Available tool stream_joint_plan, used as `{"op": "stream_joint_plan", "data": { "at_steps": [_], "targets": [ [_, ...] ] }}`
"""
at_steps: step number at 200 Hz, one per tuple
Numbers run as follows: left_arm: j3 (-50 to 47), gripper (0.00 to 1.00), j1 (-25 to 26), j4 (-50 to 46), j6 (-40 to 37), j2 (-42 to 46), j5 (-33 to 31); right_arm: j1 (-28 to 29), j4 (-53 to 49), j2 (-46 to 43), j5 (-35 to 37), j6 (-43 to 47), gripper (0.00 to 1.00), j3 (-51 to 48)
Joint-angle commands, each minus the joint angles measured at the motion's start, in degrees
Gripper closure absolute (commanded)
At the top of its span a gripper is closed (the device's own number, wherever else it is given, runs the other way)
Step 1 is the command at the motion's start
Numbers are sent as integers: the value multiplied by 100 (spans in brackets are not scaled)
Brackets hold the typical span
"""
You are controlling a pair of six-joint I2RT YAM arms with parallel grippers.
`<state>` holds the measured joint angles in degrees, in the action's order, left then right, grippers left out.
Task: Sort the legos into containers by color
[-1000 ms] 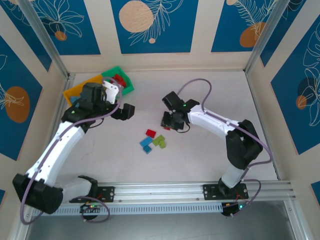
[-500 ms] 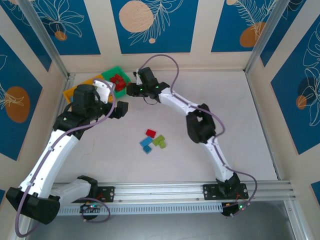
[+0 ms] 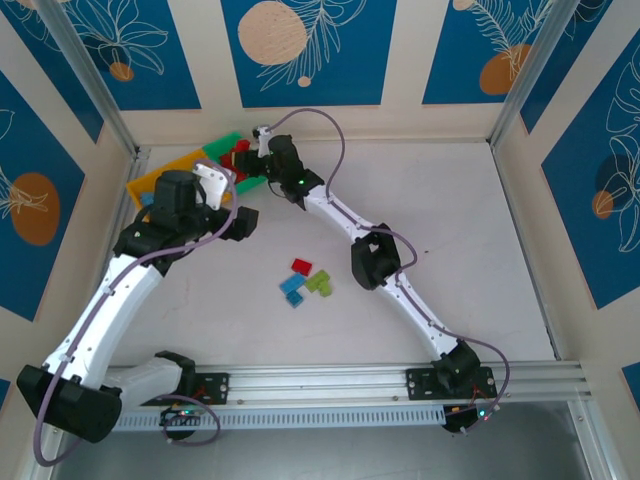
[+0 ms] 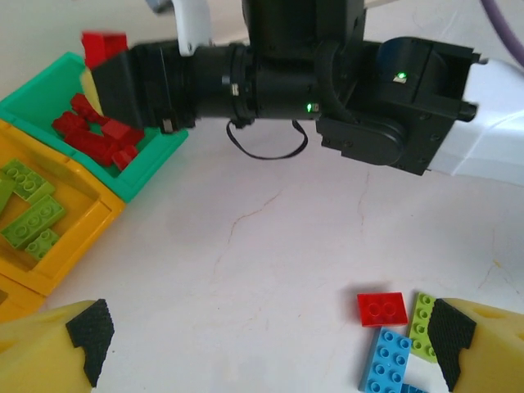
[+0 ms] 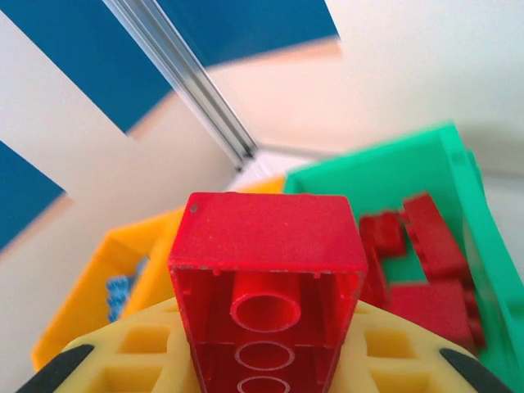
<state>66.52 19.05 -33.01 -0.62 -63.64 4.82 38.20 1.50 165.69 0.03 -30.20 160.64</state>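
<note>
On the white table [image 3: 450,230], the row of joined plastic bins [image 3: 165,172], green and orange-yellow, sits at the far left corner. Both arms partly hide it from above. The right gripper [image 5: 266,344] pinches a red studded brick [image 5: 268,246] over the green bin [image 5: 458,164], which holds red pieces. The left gripper [image 4: 262,336] gapes wide, empty, near the loose red, blue and lime bricks [image 3: 305,280], the blue one cut off at the left wrist view's edge.

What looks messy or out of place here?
Nothing looks broken or spilled. A few pieces lie loose in the middle of the table, not yet sorted: a red lego, blue legos and lime green legos. The green bin holds only red bricks.
</note>
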Motion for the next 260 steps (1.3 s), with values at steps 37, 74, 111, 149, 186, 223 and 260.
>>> {"op": "stream_joint_plan", "data": {
  "at_steps": [37,74,111,149,186,223,260],
  "targets": [
    [31,0,11,144,109,-359,206,-223,-635,-94,-757,-276,0,328],
    [62,0,16,277,397,-395,347,-515,-2302,-1153,-1041,-489,1,-234],
    [303,0,13,-98,803,-642,143,-647,-3912,-2222,-1487,-281,0,-802],
    [1085,0,11,-1269,1845,-1955,-121,-653,-4896,-4307,-44,-389,1,-3408],
    [1469,0,391,-843,2804,-3382,181,-773,-4608,-6804,992,-1058,0,-6691],
    [2450,1,771,-841,2604,-4767,-86,-907,-4664,-8305,1052,-1447,0,-8391],
    [3227,15,854,-1433,2240,-5862,-376,-1016,-4798,-8783,947,-1480,0,-8830]
  ]
}}
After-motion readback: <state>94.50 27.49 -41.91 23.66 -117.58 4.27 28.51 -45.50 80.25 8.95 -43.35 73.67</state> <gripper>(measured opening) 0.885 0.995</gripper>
